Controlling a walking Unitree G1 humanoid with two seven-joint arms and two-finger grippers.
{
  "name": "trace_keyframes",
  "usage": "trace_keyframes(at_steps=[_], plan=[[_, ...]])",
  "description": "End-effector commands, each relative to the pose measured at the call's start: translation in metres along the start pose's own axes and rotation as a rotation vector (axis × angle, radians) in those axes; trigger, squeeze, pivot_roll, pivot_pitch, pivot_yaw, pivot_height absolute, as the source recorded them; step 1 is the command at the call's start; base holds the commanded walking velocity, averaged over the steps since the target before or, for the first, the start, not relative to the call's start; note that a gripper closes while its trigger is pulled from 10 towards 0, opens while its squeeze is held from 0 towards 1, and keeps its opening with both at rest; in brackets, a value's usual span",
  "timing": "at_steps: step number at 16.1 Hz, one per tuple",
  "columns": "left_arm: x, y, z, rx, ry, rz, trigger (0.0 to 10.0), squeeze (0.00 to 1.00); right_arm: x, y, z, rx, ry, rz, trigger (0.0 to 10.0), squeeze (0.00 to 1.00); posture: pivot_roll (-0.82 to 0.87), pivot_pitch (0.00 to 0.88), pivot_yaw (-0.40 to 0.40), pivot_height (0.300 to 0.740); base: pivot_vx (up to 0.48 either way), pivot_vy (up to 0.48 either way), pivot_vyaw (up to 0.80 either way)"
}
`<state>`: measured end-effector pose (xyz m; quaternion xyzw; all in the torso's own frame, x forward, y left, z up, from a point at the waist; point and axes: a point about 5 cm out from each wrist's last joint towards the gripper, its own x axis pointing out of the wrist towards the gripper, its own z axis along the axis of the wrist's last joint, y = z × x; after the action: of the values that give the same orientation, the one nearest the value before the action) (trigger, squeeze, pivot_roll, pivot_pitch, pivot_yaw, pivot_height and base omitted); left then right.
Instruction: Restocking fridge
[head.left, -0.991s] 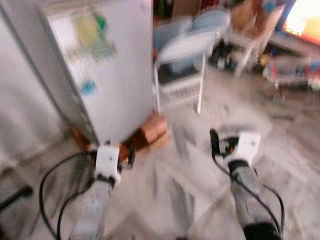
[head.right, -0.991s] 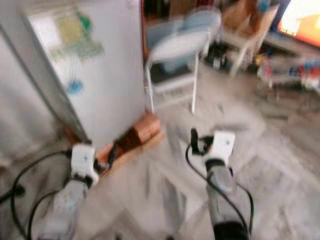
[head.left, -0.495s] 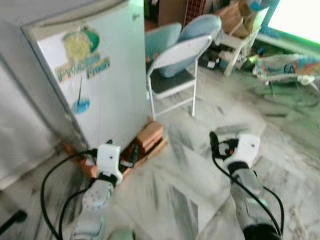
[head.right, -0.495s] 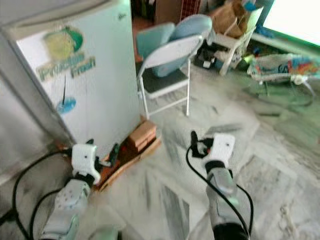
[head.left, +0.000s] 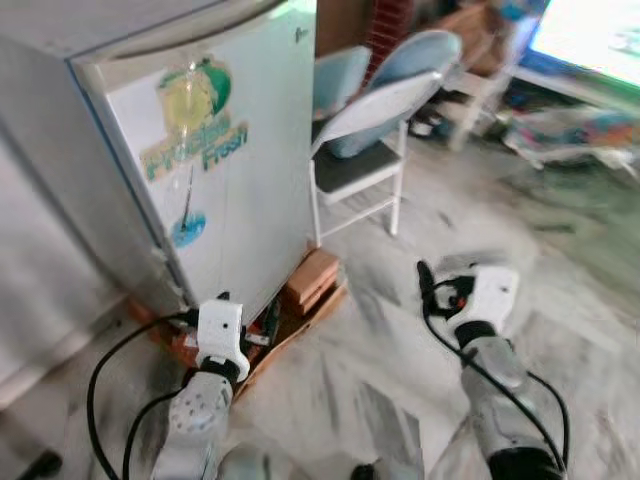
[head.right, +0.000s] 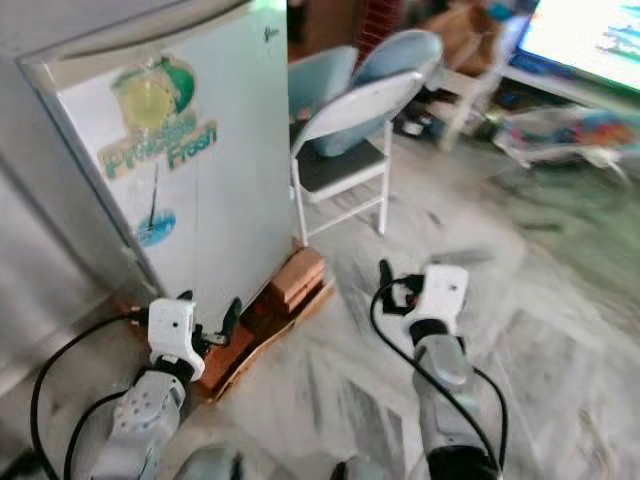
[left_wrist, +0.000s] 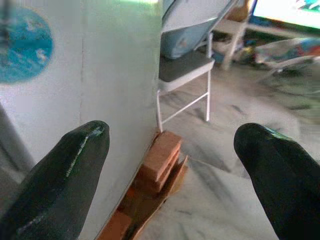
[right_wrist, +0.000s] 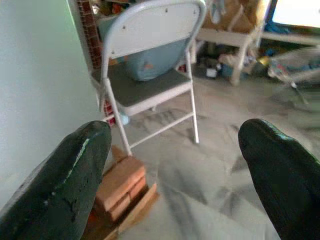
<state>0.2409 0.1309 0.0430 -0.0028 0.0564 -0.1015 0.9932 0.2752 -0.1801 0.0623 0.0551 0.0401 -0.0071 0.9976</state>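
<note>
White fridge (head.left: 220, 150) ahead; both grippers' jaws spread wide, empty.

Head stereo pair looks forward and down at fridge (head.left: 200, 150) and floor (head.left: 400, 340); both wrist views face low along their fingers, sharing bricks (left_wrist: 160, 155) and folding chair (right_wrist: 150, 65).

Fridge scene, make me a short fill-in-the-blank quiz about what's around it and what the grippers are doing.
1. The white fridge has its door ____.
2. At its base, the fridge stands on a stack of ____.
3. Beside the fridge stands a folding ____ with a grey seat.
4. The left gripper and right gripper both have their fingers ____, holding nothing.

Missing words: shut; bricks; chair; open
</note>
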Motion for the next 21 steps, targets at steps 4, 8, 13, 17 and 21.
trace_keyframes(at_steps=[4, 8, 13, 17, 21], plan=[[-0.0013, 0.0054, 0.0014, 0.024, -0.001, -0.001, 10.0, 0.00, 0.0042, 0.0058, 0.0020, 0.024, 0.014, 0.015, 10.0, 0.00, 0.13, 0.077, -0.052, 0.740, 0.000, 0.480, 0.00], [0.0004, 0.0059, 0.0048, 0.026, -0.014, 0.007, 10.0, 0.00, 0.0042, 0.0063, 0.0016, 0.031, 0.023, 0.025, 10.0, 0.00, 0.12, 0.078, -0.052, 0.740, 0.000, 0.480, -0.17], [-0.0001, 0.0074, 0.0034, 0.024, -0.005, 0.010, 10.0, 0.00, 0.0024, 0.0071, 0.0006, 0.018, 0.028, 0.026, 10.0, 0.00, 0.13, 0.091, -0.056, 0.740, 0.000, 0.000, -0.80], [-0.0011, 0.0083, 0.0022, 0.034, -0.004, 0.034, 10.0, 0.00, 0.0001, 0.0077, -0.0024, 0.009, 0.035, 0.025, 10.0, 0.00, 0.13, 0.094, -0.056, 0.740, 0.000, 0.000, -0.80], [-0.0013, 0.0104, 0.0015, 0.020, 0.007, 0.063, 10.0, 0.00, -0.0004, 0.0068, -0.0022, 0.005, 0.036, 0.022, 10.0, 0.00, 0.13, 0.099, -0.060, 0.740, 0.000, 0.308, -0.80]])
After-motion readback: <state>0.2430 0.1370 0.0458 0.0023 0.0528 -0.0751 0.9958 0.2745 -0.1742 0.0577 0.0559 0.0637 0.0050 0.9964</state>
